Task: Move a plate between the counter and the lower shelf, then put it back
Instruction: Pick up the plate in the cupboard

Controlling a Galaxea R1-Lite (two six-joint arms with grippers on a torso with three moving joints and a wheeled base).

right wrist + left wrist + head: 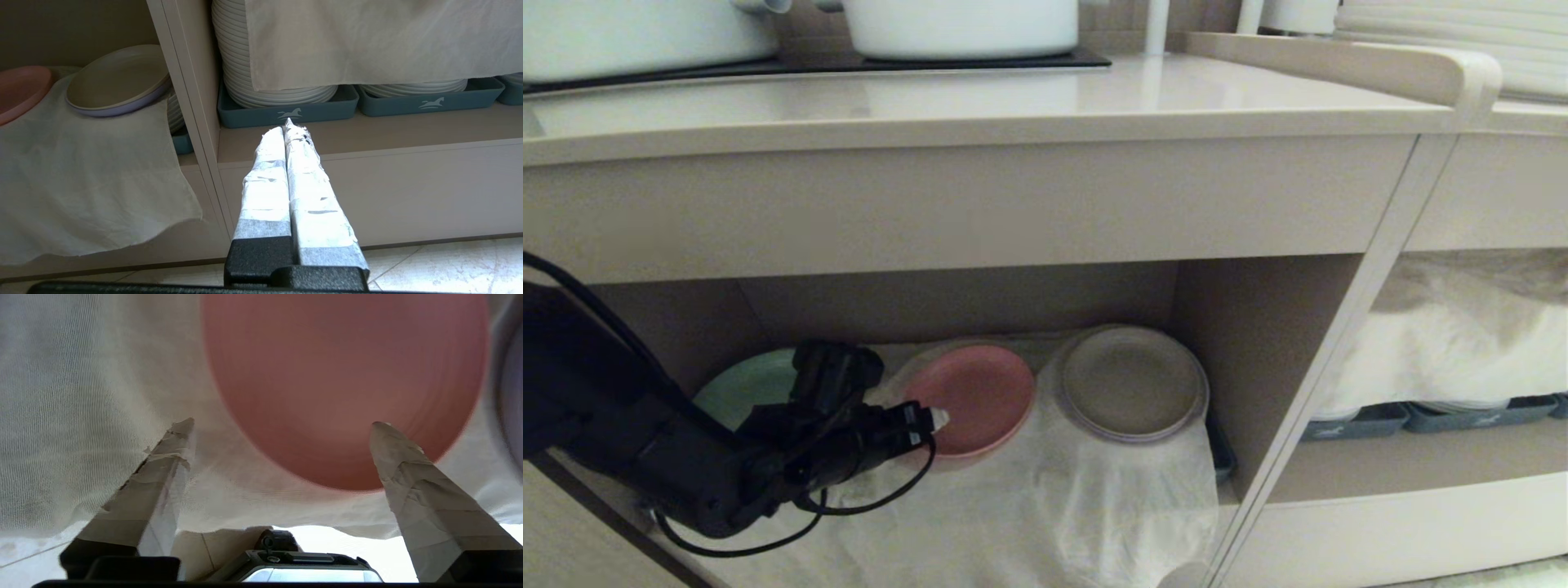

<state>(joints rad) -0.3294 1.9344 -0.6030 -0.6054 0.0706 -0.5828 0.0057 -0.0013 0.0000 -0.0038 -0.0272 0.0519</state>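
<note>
the pink plate (974, 394) lies flat and face up on the white cloth (1045, 498) lining the lower shelf (1241, 327), rim upward; being round, it has no long axis to speak of. it sits between a green plate (743, 390) toward the robot's left and a grey-beige plate (1131, 384) on its right, just beside the latter. the left end effector (282, 424) is inside the shelf at the plate's near edge, its taped fingers (163, 457) spread wide and gripping nothing; one fingertip overlaps the plate's rim in the left wrist view, the other is over bare cloth. the right end effector (288, 124) hangs outside, fingers pressed together, pointing at the neighbouring shelf of white plates (237, 73) in grey trays (286, 112). above, the desk (980, 106) carries white pots (964, 24)
</note>
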